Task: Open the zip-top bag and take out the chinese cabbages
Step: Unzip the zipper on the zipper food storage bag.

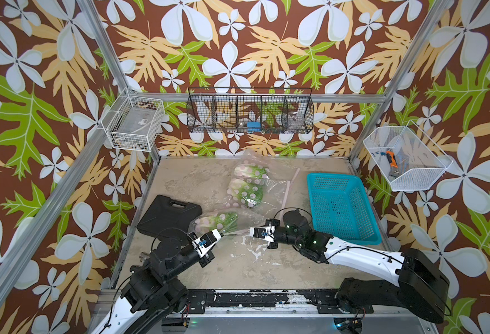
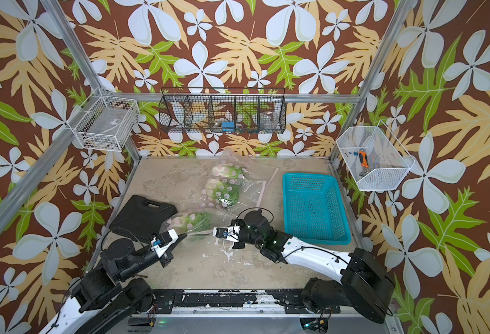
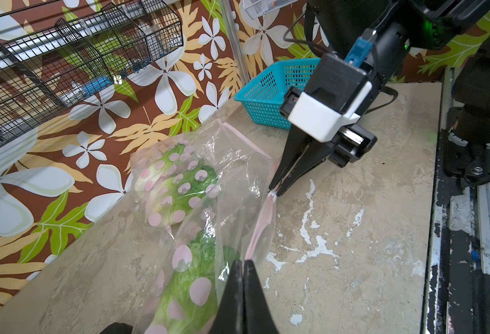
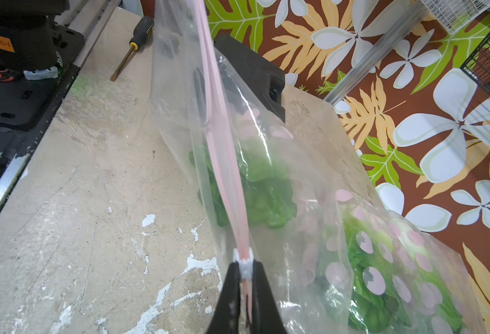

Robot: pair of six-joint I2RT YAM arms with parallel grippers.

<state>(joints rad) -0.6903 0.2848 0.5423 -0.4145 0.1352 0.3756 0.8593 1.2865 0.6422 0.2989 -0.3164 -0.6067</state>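
Bag [image 3: 235,176] in left claw [image 3: 243,262], right claw [image 3: 274,193]

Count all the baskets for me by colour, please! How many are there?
White wire baskets: 2
Black wire baskets: 1
Blue plastic baskets: 1
Total: 4

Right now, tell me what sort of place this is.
Probably a robot test booth: a metal frame hung with flowered wallpaper encloses a worn table, a left arm and a right arm stand at its front edge, and a wire basket holds a tool.
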